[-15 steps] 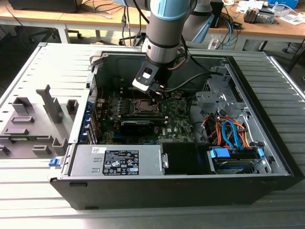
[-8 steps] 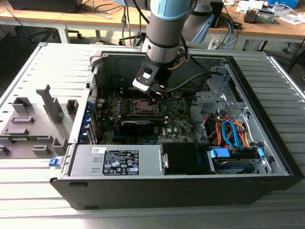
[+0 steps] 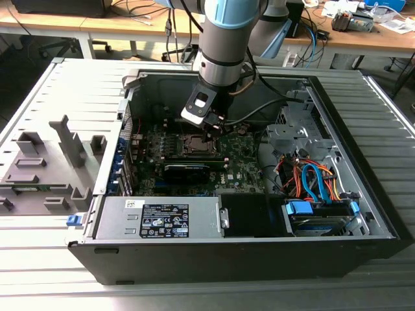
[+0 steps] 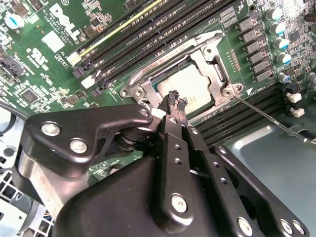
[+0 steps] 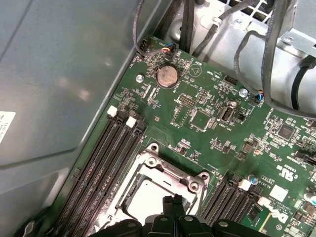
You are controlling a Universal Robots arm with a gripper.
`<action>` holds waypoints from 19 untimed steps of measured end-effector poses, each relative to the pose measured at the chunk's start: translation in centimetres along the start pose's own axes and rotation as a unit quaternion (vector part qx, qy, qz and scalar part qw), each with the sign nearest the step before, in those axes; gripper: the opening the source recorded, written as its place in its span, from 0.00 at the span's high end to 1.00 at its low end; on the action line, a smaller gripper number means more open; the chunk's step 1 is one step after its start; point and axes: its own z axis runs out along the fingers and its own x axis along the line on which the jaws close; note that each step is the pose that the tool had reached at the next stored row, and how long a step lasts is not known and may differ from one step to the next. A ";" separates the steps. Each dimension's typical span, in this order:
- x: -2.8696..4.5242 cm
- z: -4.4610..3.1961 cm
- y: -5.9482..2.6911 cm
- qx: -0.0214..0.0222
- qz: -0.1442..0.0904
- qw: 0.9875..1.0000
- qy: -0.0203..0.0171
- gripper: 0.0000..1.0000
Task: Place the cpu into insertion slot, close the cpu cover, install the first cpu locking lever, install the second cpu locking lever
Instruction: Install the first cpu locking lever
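Gripper point(image 4: 176, 101) poised over cpu point(image 4: 192, 86)

Fingertips pressed together, nothing between them, right above the chip. It sits in the insertion slot point(image 3: 194, 144), middle of the exterior view, cpu cover point(image 4: 210, 52) lying flat around it. Contact? Hard to call.

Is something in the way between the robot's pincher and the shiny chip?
Nothing visible is. In the second wrist view the gripper hangs right over the cpu. The cpu cover lies around the chip like a frame, and its window leaves the silvery top bare.
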 end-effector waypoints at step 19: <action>0.00 -0.01 -0.01 0.003 -0.041 0.999 0.000 0.89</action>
